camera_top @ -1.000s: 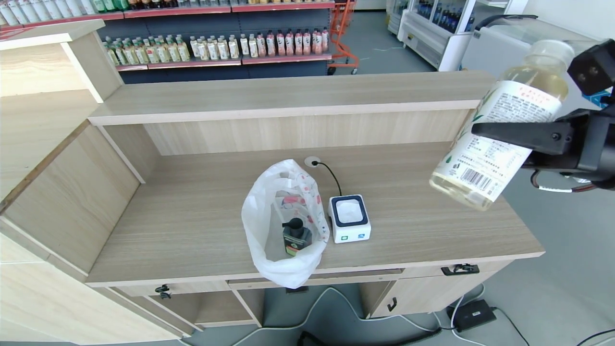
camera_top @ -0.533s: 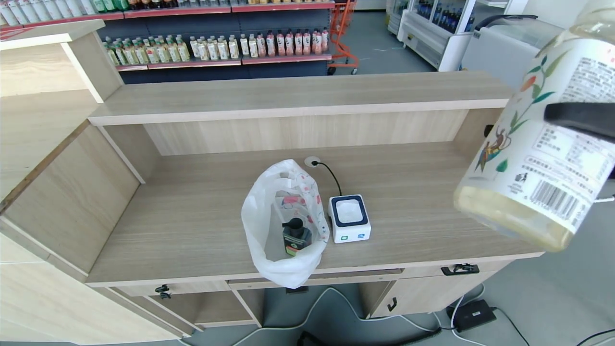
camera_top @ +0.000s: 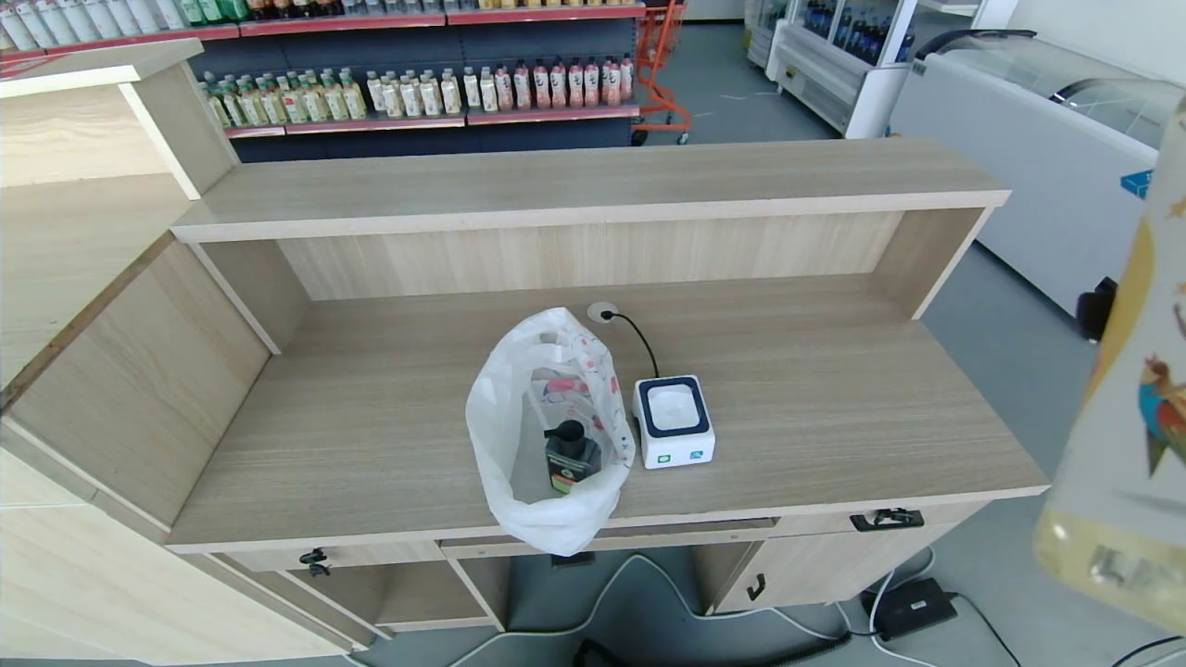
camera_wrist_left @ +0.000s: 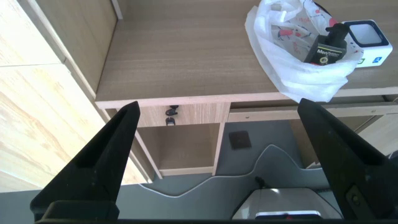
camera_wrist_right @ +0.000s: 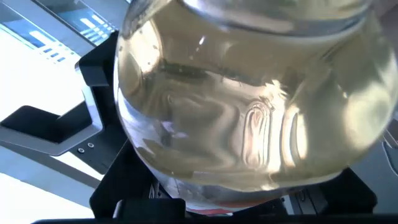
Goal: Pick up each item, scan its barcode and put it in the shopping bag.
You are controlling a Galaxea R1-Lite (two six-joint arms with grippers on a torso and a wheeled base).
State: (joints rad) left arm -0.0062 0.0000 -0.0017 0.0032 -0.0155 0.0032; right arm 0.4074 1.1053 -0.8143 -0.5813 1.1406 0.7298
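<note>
Bottle [camera_top: 1126,435] of pale drink hangs at the far right, off the counter's [camera_top: 834,389] end and close to the head cam. The right gripper [camera_wrist_right: 224,143] is clamped round it. The left gripper [camera_wrist_left: 219,106] is held high in front of the counter, fingers wide apart, holding nothing. The shopping bag [camera_top: 542,435] stands open just beside the scanner [camera_top: 674,421], w/ 1 dark pump bottle [camera_top: 570,454] inside. Est. progress: 1 item bagged; this bottle is not yet scanned or bagged.
</note>
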